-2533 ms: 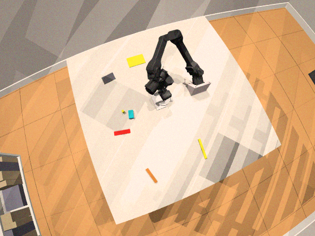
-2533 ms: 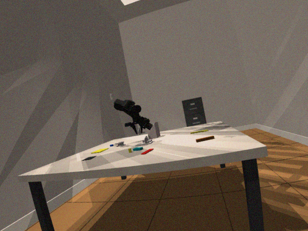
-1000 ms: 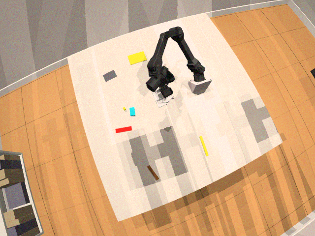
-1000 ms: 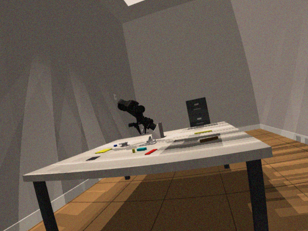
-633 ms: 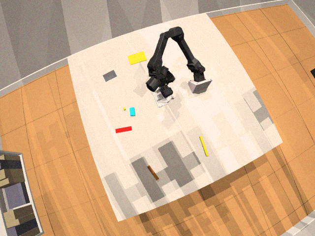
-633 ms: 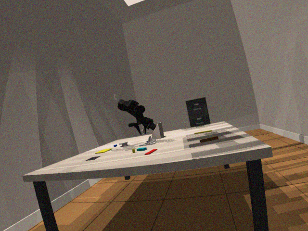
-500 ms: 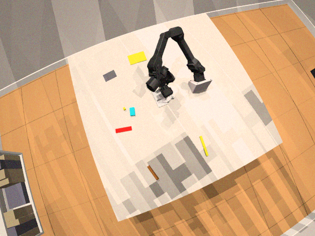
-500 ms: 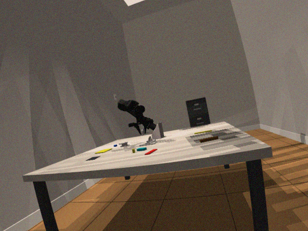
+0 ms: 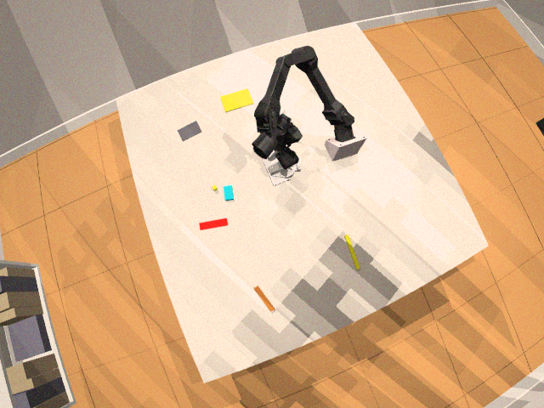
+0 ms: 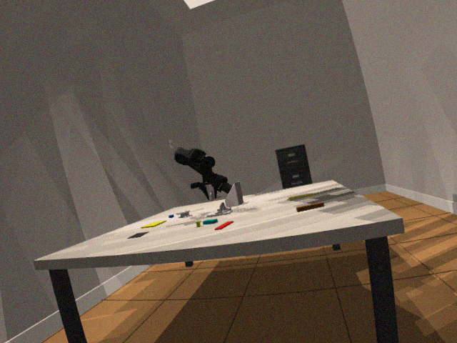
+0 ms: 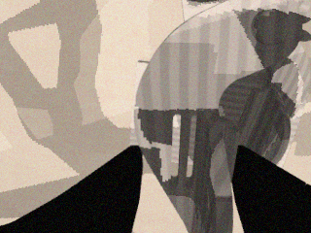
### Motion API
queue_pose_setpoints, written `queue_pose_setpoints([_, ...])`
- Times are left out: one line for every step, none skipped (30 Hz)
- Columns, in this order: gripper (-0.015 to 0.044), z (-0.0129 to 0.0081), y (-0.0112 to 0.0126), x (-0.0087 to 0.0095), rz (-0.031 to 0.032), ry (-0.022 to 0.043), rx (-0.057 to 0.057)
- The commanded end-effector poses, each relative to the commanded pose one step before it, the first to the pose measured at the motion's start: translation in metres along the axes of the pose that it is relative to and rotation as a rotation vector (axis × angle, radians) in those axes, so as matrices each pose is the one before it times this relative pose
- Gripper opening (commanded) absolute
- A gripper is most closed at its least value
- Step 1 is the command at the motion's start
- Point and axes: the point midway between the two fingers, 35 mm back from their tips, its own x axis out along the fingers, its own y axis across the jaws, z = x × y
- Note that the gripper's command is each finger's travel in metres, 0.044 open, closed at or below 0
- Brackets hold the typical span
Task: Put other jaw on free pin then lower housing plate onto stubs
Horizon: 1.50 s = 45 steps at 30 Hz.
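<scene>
My gripper (image 10: 211, 198) (image 11: 186, 155) is shut on the loose jaw, a grey rounded part (image 11: 167, 73) that narrows between the fingers. In the exterior view this jaw (image 10: 211, 193) hangs a little above the table. The whitish base (image 9: 276, 180) lies below the arm in the top view, partly hidden by it. A jaw (image 10: 223, 207) stands up from the base in the exterior view. A grey part (image 10: 183, 214), probably the housing plate, lies apart on the table and is hidden behind the arm in the top view. The pins and any tooth contact cannot be made out.
The grey wedge-shaped arm mount (image 9: 346, 150) (image 10: 234, 195) stands beside the base. Around lie a cyan block (image 9: 228, 193), a small yellow cube (image 9: 214, 188), a red bar (image 9: 213, 224), a yellow sheet (image 9: 236, 100), a dark sheet (image 9: 189, 131) and a blue cube (image 10: 171, 216).
</scene>
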Motion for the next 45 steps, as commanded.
queue_pose_setpoints([0.0134,-0.00156,0.00069,-0.00067,0.00302,0.00584,0.0026])
queue_pose_setpoints([0.0134,0.0,0.0,0.0,0.0,0.0,0.0])
queue_pose_setpoints([0.0134,0.0,0.0,0.0,0.0,0.0,0.0])
queue_pose_setpoints([0.0134,0.0,0.0,0.0,0.0,0.0,0.0])
queue_pose_setpoints([0.0134,0.0,0.0,0.0,0.0,0.0,0.0])
queue_pose_setpoints([0.0134,0.0,0.0,0.0,0.0,0.0,0.0])
queue_pose_setpoints([0.0134,0.0,0.0,0.0,0.0,0.0,0.0])
queue_pose_setpoints([0.0134,0.0,0.0,0.0,0.0,0.0,0.0])
queue_pose_setpoints([0.0134,0.0,0.0,0.0,0.0,0.0,0.0])
queue_pose_setpoints([0.0134,0.0,0.0,0.0,0.0,0.0,0.0])
queue_pose_setpoints([0.0134,0.0,0.0,0.0,0.0,0.0,0.0])
queue_pose_setpoints([0.0134,0.0,0.0,0.0,0.0,0.0,0.0])
queue_pose_setpoints([0.0134,0.0,0.0,0.0,0.0,0.0,0.0])
queue_pose_setpoints([0.0134,0.0,0.0,0.0,0.0,0.0,0.0])
queue_pose_setpoints([0.0134,0.0,0.0,0.0,0.0,0.0,0.0])
queue_pose_setpoints([0.0134,0.0,0.0,0.0,0.0,0.0,0.0])
queue_pose_setpoints([0.0134,0.0,0.0,0.0,0.0,0.0,0.0])
queue_pose_setpoints([0.0134,0.0,0.0,0.0,0.0,0.0,0.0])
queue_pose_setpoints([0.0134,0.0,0.0,0.0,0.0,0.0,0.0])
queue_pose_setpoints([0.0134,0.0,0.0,0.0,0.0,0.0,0.0])
queue_pose_setpoints([0.0134,0.0,0.0,0.0,0.0,0.0,0.0])
queue_pose_setpoints([0.0134,0.0,0.0,0.0,0.0,0.0,0.0])
queue_pose_setpoints([0.0134,0.0,0.0,0.0,0.0,0.0,0.0])
queue_pose_setpoints([0.0134,0.0,0.0,0.0,0.0,0.0,0.0])
queue_pose_setpoints([0.0134,0.0,0.0,0.0,0.0,0.0,0.0])
queue_pose_setpoints([0.0134,0.0,0.0,0.0,0.0,0.0,0.0])
queue_pose_setpoints([0.0134,0.0,0.0,0.0,0.0,0.0,0.0])
queue_pose_setpoints([0.0134,0.0,0.0,0.0,0.0,0.0,0.0])
queue_pose_setpoints([0.0134,0.0,0.0,0.0,0.0,0.0,0.0])
queue_pose_setpoints([0.0134,0.0,0.0,0.0,0.0,0.0,0.0])
queue_pose_setpoints([0.0134,0.0,0.0,0.0,0.0,0.0,0.0])
queue_pose_setpoints([0.0134,0.0,0.0,0.0,0.0,0.0,0.0])
queue_pose_setpoints([0.0134,0.0,0.0,0.0,0.0,0.0,0.0])
queue_pose_setpoints([0.0134,0.0,0.0,0.0,0.0,0.0,0.0])
queue_pose_setpoints([0.0134,0.0,0.0,0.0,0.0,0.0,0.0])
queue_pose_setpoints([0.0134,0.0,0.0,0.0,0.0,0.0,0.0])
queue_pose_setpoints([0.0134,0.0,0.0,0.0,0.0,0.0,0.0])
queue_pose_setpoints([0.0134,0.0,0.0,0.0,0.0,0.0,0.0])
queue_pose_setpoints([0.0134,0.00118,-0.00053,0.0005,-0.00236,-0.00448,-0.0047])
queue_pose_setpoints([0.0134,-0.00085,0.00038,-0.00037,0.00171,0.00318,-0.0053])
queue_pose_setpoints([0.0134,-0.00034,0.00015,-0.00015,0.00069,0.00127,-0.0021])
queue_pose_setpoints([0.0134,0.0,0.0,0.0,0.0,0.0,0.0])
queue_pose_setpoints([0.0134,0.0,0.0,0.0,0.0,0.0,0.0])
queue_pose_setpoints([0.0134,0.0,0.0,0.0,0.0,0.0,0.0])
queue_pose_setpoints([0.0134,0.0,0.0,0.0,0.0,0.0,0.0])
